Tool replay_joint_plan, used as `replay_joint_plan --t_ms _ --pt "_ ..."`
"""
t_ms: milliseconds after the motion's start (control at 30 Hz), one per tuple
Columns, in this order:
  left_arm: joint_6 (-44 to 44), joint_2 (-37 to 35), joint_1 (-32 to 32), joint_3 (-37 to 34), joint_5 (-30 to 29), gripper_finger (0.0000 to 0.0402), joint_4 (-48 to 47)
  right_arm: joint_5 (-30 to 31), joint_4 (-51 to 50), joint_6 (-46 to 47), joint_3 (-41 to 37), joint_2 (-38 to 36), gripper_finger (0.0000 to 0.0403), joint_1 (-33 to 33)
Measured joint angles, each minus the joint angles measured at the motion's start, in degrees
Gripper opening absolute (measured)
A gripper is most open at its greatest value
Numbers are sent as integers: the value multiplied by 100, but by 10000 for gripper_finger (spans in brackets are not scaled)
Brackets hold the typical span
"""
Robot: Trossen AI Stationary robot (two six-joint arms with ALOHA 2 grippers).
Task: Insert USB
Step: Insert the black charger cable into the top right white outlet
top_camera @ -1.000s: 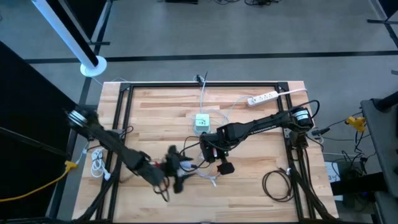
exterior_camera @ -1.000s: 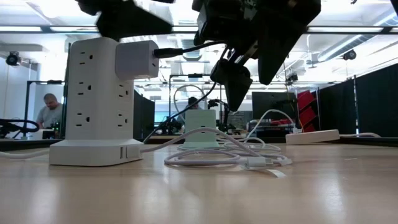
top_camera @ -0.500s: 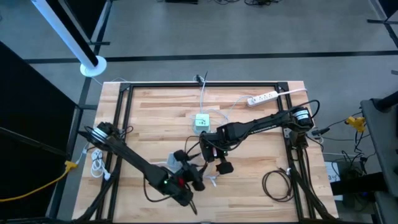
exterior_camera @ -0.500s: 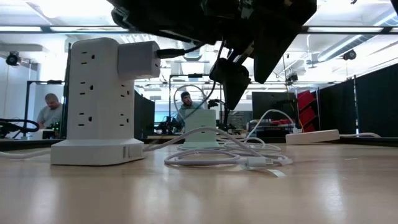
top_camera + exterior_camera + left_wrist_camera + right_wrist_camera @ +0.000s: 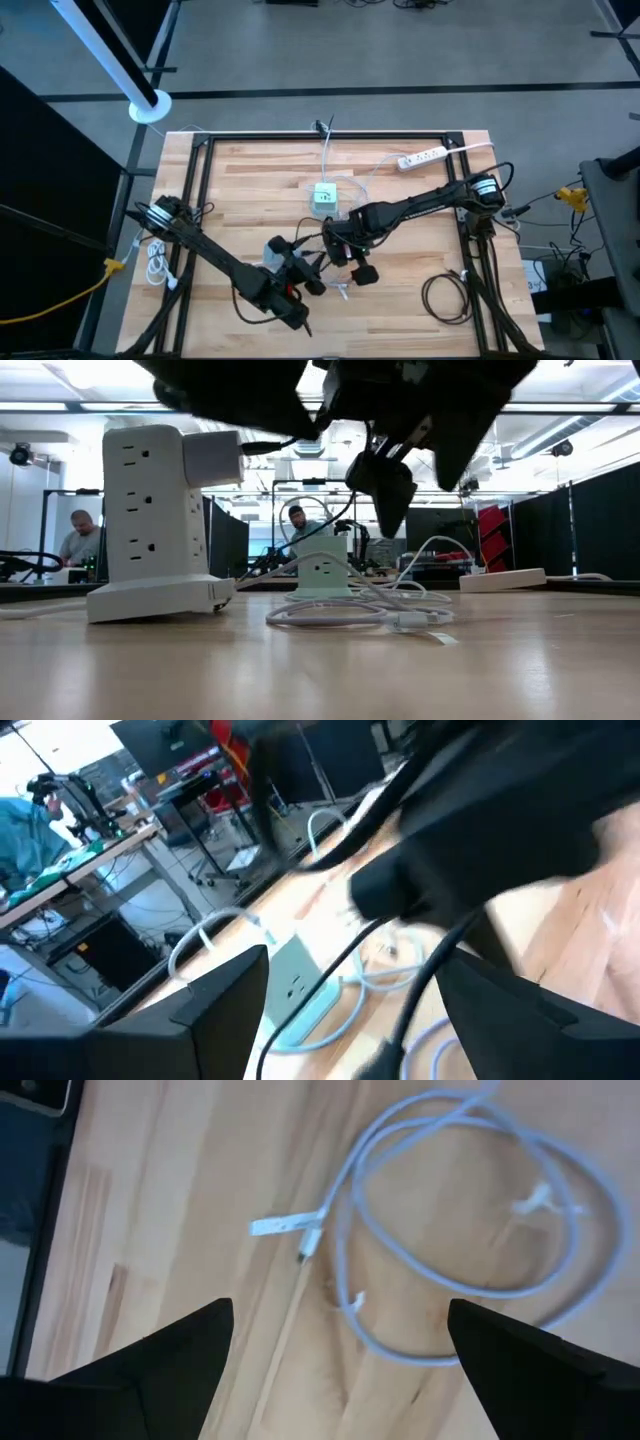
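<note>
A white tower power strip (image 5: 158, 520) leans on one edge of its base, with a white adapter (image 5: 212, 456) plugged into its side and a black cord running off it. A white USB cable (image 5: 470, 1210) lies in a loose coil on the table, its plug end (image 5: 287, 1226) free. My right gripper (image 5: 340, 1315) hovers open above that coil, fingers on either side of it and clear of it. My left gripper (image 5: 350, 975) is open by the tower (image 5: 275, 248), facing the right arm. The black cord passes between its fingers; I cannot tell if they touch it.
A small white-and-green outlet cube (image 5: 325, 195) sits mid-table behind the coil. A white power strip (image 5: 420, 157) lies near the far right corner, a black cable coil (image 5: 445, 295) near right, a white cable bundle (image 5: 155, 262) at the left edge. People show in the room beyond.
My left arm has swung toward the table's near edge and right, bringing its gripper in beside the tower and under the right arm. The tower has shifted slightly and turned a little on the table. The right gripper has stayed over the white coil.
</note>
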Motion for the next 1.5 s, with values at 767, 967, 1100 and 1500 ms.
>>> replay_joint_plan --t_ms 767,967,1100,1500 --pt "-1500 -26 5 -152 355 274 -1145 -50 -865 -186 -2 -540 353 897" --pt "-1503 -26 4 -155 374 274 -1163 -684 -901 -180 -2 -626 353 1173" --pt "-1507 -26 4 -155 384 275 -1164 -1070 -882 -356 -2 -638 353 1335" --pt "-1554 -101 0 -161 595 274 -1442 211 -941 121 -2 -1423 353 1708"
